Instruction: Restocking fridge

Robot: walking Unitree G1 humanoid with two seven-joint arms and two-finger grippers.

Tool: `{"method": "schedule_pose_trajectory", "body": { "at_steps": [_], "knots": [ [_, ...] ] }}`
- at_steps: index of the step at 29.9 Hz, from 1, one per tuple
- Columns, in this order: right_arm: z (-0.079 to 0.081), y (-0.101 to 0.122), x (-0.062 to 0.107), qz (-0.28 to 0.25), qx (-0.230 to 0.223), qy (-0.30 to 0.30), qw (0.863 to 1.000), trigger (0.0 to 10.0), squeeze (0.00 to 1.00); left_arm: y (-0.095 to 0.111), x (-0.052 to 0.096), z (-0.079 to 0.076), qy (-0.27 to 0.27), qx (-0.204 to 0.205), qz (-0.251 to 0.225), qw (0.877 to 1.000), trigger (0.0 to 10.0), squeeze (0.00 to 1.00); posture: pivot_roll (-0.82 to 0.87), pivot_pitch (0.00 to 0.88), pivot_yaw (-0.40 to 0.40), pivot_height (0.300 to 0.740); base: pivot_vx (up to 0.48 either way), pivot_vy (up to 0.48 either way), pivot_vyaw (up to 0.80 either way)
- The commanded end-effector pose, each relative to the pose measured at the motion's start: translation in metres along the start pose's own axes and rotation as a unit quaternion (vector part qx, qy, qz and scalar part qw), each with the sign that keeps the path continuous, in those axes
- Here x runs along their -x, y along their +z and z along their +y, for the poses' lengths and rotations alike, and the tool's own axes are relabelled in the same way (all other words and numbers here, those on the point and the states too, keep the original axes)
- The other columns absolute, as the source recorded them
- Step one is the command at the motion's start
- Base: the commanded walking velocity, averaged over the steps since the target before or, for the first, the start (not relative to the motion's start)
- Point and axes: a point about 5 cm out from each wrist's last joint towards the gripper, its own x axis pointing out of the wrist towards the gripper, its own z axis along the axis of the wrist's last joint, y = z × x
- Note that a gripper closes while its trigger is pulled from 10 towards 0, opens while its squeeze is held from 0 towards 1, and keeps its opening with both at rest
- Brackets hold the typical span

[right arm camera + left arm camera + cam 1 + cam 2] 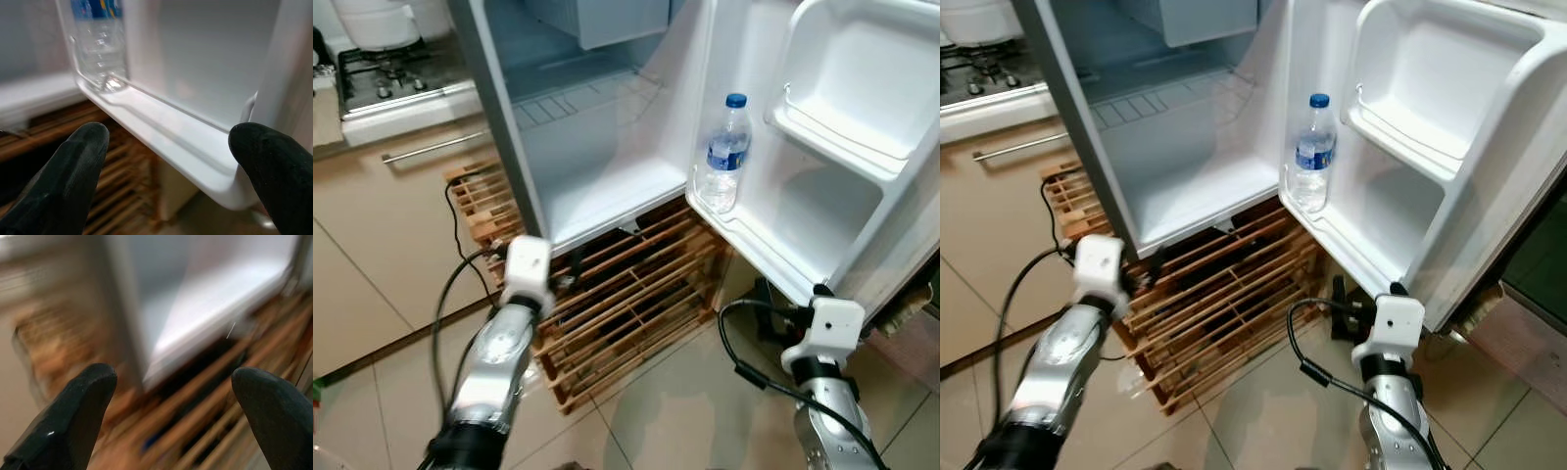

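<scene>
Now the small white fridge (pixel 607 186) stands open on a slatted wooden pallet (pixel 626 294), its door (pixel 822 147) swung wide towards the robot's right side. A clear plastic water bottle with a blue cap and blue label (pixel 725 154) stands upright in the door's lower rack (pixel 744 230), tucked into the corner nearest the hinge, presumably because the rail there keeps it from tipping when the door moves.

The right tool (pixel 166 147) hovers low, just below and in front of that rack's rim; its two black fingers (pixel 73 161) are spread wide with nothing between them, and the bottle sits ahead of it and well above, not touched. The left tool (pixel 171 391) points at the bottom edge of the fridge cabinet and the pallet slats beyond it, fingers likewise spread and empty; its view is smeared, so finer detail is lost.

The main compartment looks bare, with only a wire shelf (pixel 578 103) visible. A black cable (pixel 455 211) runs along the left arm to the left tool's outer side. I'd judge one bottle is stocked and both arms are free for whatever comes next.
</scene>
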Motion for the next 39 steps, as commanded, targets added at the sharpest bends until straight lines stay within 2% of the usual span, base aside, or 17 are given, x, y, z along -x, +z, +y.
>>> {"method": "schedule_pose_trajectory", "body": {
  "at_steps": [1, 4, 5, 9, 10, 24, 31, 39],
  "knots": [
    [-0.002, 0.0, 0.0, -0.012, 0.031, -0.001, 0.999, 10.0, 0.0, 0.011, 0.003, -0.004, -0.028, -0.007, -0.027, 0.999, 10.0, 0.0, -0.06, 0.032, 0.034, 0.723, 0.0, 0.0, 0.0],
    [0.002, 0.001, -0.004, -0.019, 0.04, 0.012, 0.999, 10.0, 0.0, 0.029, 0.0, -0.013, -0.042, -0.001, -0.057, 0.998, 10.0, 0.0, -0.04, 0.035, 0.031, 0.723, 0.0, 0.0, 0.0],
    [0.005, 0.002, -0.008, -0.02, 0.034, 0.017, 0.999, 10.0, 0.0, 0.042, -0.005, -0.02, -0.045, 0.001, -0.077, 0.996, 10.0, 0.0, -0.04, 0.03, 0.031, 0.723, 0.0, 0.0, 0.0],
    [0.009, 0.005, -0.013, -0.027, 0.028, 0.021, 0.999, 10.0, 0.0, 0.052, -0.011, -0.025, -0.045, -0.002, -0.089, 0.995, 10.0, 0.0, -0.04, 0.029, 0.035, 0.723, 0.0, 0.0, 0.0],
    [0.011, 0.009, -0.016, -0.035, 0.021, 0.023, 0.999, 10.0, 0.0, 0.058, -0.016, -0.029, -0.045, 0.002, -0.094, 0.995, 10.0, 0.0, -0.04, 0.023, 0.033, 0.723, 0.0, 0.0, 0.0],
    [0.019, 0.019, -0.024, -0.055, 0.011, 0.037, 0.998, 10.0, 0.0, 0.069, -0.03, -0.047, -0.072, 0.016, -0.106, 0.992, 10.0, 0.0, -0.06, 0.0, 0.036, 0.723, -0.22, -0.168, 0.0],
    [0.017, 0.017, -0.025, -0.049, 0.014, 0.03, 0.998, 10.0, 0.0, 0.073, -0.032, -0.052, -0.094, -0.001, -0.119, 0.988, 10.0, 0.0, -0.06, 0.0, 0.049, 0.723, 0.0, -0.108, 0.0],
    [0.017, 0.012, -0.021, -0.043, 0.019, 0.029, 0.998, 10.0, 0.0, 0.075, -0.035, -0.057, -0.106, 0.007, -0.118, 0.987, 10.0, 0.0, -0.07, 0.0, 0.055, 0.723, 0.0, -0.48, 0.75]
  ]
}}
